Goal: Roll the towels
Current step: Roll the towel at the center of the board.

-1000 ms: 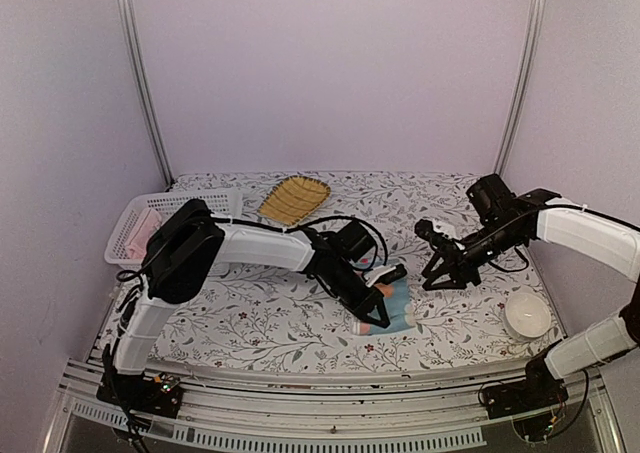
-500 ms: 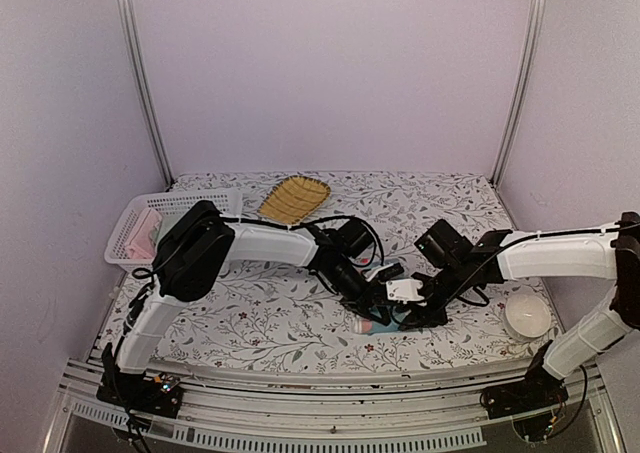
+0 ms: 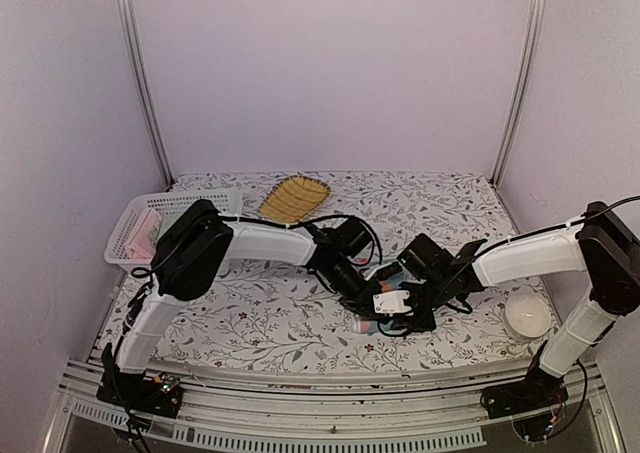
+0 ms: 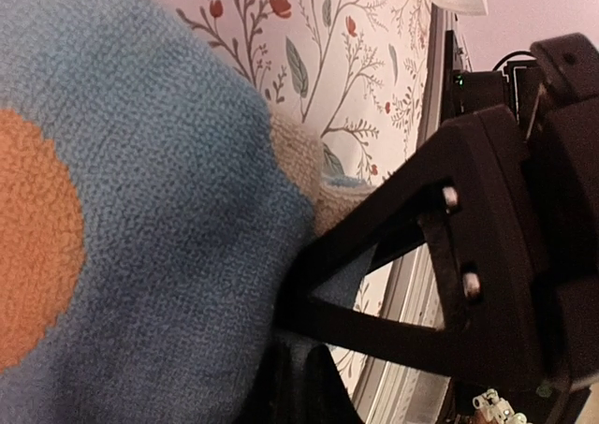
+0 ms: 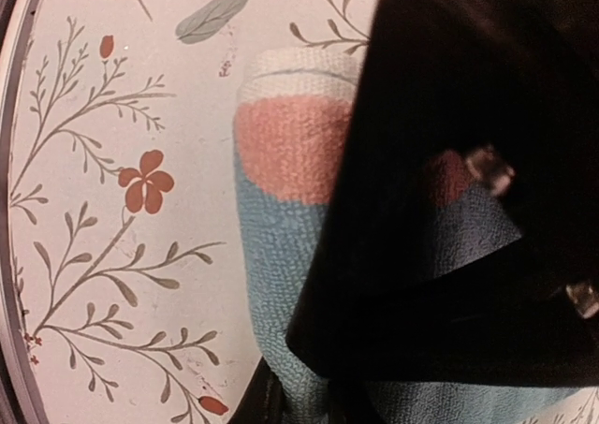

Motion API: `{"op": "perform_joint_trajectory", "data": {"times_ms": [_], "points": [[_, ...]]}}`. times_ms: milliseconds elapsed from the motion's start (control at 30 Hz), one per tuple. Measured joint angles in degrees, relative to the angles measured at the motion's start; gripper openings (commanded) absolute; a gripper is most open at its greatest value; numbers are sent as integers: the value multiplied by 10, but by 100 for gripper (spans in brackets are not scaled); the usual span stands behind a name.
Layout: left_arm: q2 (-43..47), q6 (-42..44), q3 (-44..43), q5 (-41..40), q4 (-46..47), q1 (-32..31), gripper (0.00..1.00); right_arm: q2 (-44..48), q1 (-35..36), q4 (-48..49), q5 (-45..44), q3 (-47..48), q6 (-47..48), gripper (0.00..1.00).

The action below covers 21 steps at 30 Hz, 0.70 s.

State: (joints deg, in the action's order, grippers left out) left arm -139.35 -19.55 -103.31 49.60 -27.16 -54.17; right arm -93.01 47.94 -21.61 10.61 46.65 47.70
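The smaller printed towel [image 3: 368, 326], light blue with orange patches, lies at the front middle of the table, mostly hidden under both grippers. My left gripper [image 3: 366, 298] is down on its left side. In the left wrist view the towel [image 4: 140, 209] fills the left, and the gripper [image 4: 290, 326] is shut on its edge with cloth between the fingers. My right gripper [image 3: 393, 308] is on its right side. In the right wrist view it [image 5: 281, 363] is shut on the towel's [image 5: 281, 246] edge. The larger plain towel is out of view.
A yellow ribbed leaf-shaped tray [image 3: 294, 199] lies at the back middle. A white basket [image 3: 130, 235] with pink things in it stands at the left. A white bowl [image 3: 526, 316] sits at the front right. The table's metal front edge runs close in front of the towel.
My right arm has swung from the right, gripper open in the air, down to the printed towel and closed on it. My left gripper has stayed on the towel.
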Motion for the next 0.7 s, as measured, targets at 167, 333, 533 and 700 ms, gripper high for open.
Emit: {"op": "perform_joint_trajectory", "data": {"times_ms": [167,333,533,700], "points": [[66,6,91,-49,52,1,21,0,-5,-11,34,4,3,5],[239,6,294,-158,153,9,27,-26,-42,-92,124,38,12,5],[449,45,505,-302,332,-10,36,-135,-109,-222,249,141,36,5],[463,145,545,-424,391,-100,37,-230,-150,-325,331,218,59,5]]}}
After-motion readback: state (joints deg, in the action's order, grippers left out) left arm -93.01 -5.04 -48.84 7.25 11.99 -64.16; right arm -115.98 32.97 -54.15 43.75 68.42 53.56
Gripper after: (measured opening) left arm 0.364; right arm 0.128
